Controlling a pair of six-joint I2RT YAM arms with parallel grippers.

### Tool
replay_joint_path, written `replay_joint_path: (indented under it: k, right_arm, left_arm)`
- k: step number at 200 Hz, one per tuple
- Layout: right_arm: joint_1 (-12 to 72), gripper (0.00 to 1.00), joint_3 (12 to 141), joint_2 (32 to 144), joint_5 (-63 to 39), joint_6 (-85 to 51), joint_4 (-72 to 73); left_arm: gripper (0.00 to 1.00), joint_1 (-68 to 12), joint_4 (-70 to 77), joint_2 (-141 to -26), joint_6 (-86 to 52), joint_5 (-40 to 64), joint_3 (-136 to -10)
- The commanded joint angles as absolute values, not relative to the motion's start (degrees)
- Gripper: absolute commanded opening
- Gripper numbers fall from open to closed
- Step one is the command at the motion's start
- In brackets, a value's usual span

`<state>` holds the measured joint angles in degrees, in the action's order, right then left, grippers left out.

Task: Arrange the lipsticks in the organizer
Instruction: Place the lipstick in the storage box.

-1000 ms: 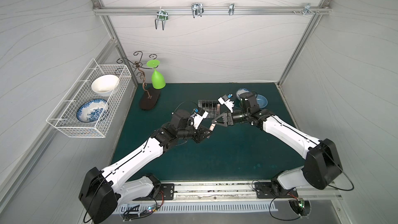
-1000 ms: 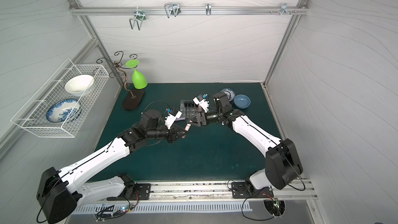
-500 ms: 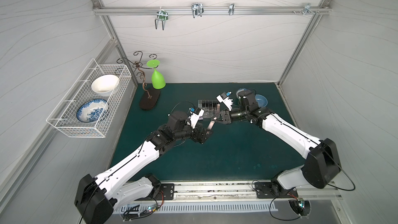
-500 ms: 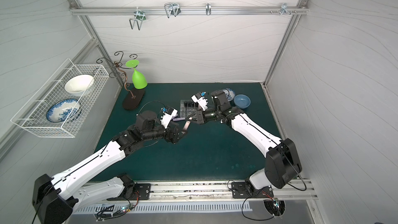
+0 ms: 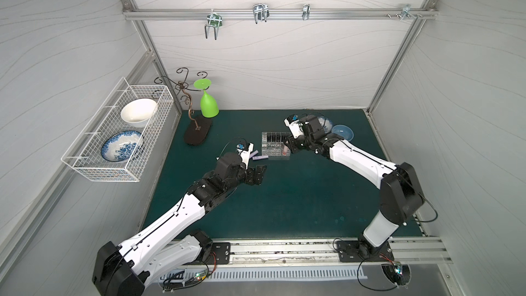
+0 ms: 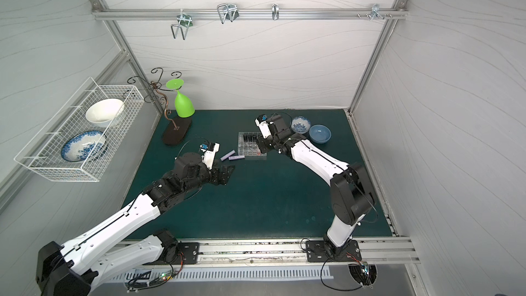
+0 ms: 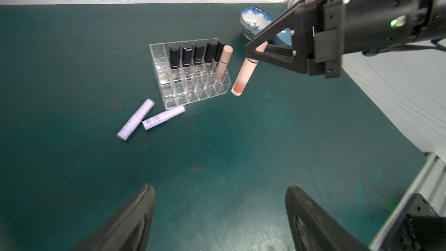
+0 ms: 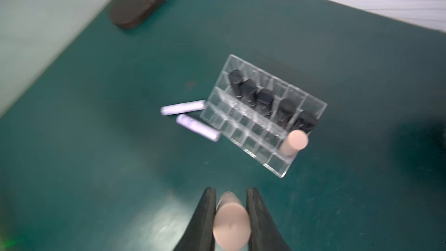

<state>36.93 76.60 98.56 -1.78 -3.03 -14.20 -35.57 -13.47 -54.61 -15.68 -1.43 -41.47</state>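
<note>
**Right claw pinches a pink tube beside the organizer; left claw hangs spread**

In both top views the right gripper [image 5: 289, 146] [image 6: 260, 146] covers one end of the organizer [image 5: 271, 150] [image 6: 249, 152], and the tubes inside show only as dark cells. The right wrist view is blurred. The left wrist view cuts the left gripper [image 7: 220, 187] down to its two fingertips [image 7: 144, 201]. There the blue bowl [image 7: 283, 38] is mostly hidden behind the right gripper's frame.

The left arm reaches forward low over the green mat [image 7: 241, 141]. Its jaws are spread wide with nothing between them, short of the organizer. The right arm bends in from the right side with its wrist pitched down. Its jaws are pressed onto the cap end of the held pink lipstick [image 7: 243, 76]. That tube is tilted, reddish end down, off the mat and just beside the organizer's corner.

The organizer sits on the mat toward the back, near the two bowls.

There are nine lipsticks:
- Five black lipsticks [image 7: 187, 56] stand upright in one row of cells.
- One standing pink lipstick [image 7: 223, 66] is in an end cell.
- One pink tube is in the claw.
- Two lilac lipsticks [image 7: 135, 119] lie on the mat just beside the organizer.
</note>
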Motion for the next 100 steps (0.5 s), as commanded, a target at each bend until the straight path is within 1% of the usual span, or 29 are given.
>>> replay_joint_path:
  k: [1,46,100]
  right_arm:
    - [37.73,0.22,80.08,101.29,6.7,0.98,-10.63]
    - [37.82,0.23,84.35,107.72,8.87,2.1,-8.93]
    - [37.8,0.23,87.88,111.89,10.56,3.3,-8.08]
  left_arm:
    - [0.89,-34.59,-11.61,-55.01,-16.27,-3.0,-41.25]
    - [0.89,-33.86,-11.34,-56.31,-16.0,-2.3,-41.05]
    - [0.89,-33.7,-11.33,-57.36,-15.82,-1.85,-41.24]
